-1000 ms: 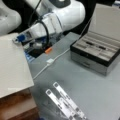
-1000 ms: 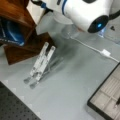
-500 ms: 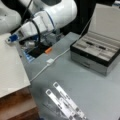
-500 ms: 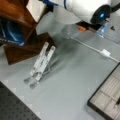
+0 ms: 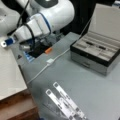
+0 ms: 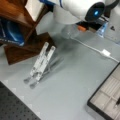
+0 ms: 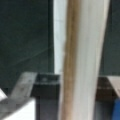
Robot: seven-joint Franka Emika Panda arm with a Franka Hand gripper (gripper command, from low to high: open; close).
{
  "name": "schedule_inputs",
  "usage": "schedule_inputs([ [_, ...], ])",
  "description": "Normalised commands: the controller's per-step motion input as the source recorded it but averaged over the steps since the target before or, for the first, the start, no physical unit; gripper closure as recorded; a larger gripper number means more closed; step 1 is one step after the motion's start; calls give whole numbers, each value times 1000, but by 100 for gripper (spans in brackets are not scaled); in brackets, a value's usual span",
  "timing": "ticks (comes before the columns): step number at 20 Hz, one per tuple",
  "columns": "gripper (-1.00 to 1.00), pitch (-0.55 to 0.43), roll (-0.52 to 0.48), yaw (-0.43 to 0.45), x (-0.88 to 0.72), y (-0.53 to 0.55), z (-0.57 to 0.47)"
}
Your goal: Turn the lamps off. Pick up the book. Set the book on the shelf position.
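Wrist view had the book (image 7: 85, 60) edge-on right ahead of the fingers: a broad, thin white slab, likely light and floppy, best pinched by its stiffer bound edge. Whether the gripper (image 5: 5, 44) was clamped on it, I could not tell. Below the fingers lay the wooden cabinet top (image 5: 17, 107), and well off to their side the grey table (image 5: 100, 95), grey case (image 5: 95, 53) and silver stand (image 5: 65, 102).

Grey table (image 5: 100, 95), silver slatted stand (image 5: 65, 102), grey lidded case (image 5: 96, 53), white cable (image 5: 50, 61)
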Motion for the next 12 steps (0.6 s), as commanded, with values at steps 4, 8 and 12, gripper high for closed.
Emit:
schedule_inputs([
  [4, -100, -66, -34, 85, -24, -12, 41],
  [8, -100, -69, -10, 67, 8, 30, 54],
  [12, -100, -64, 7, 18, 53, 119, 104],
])
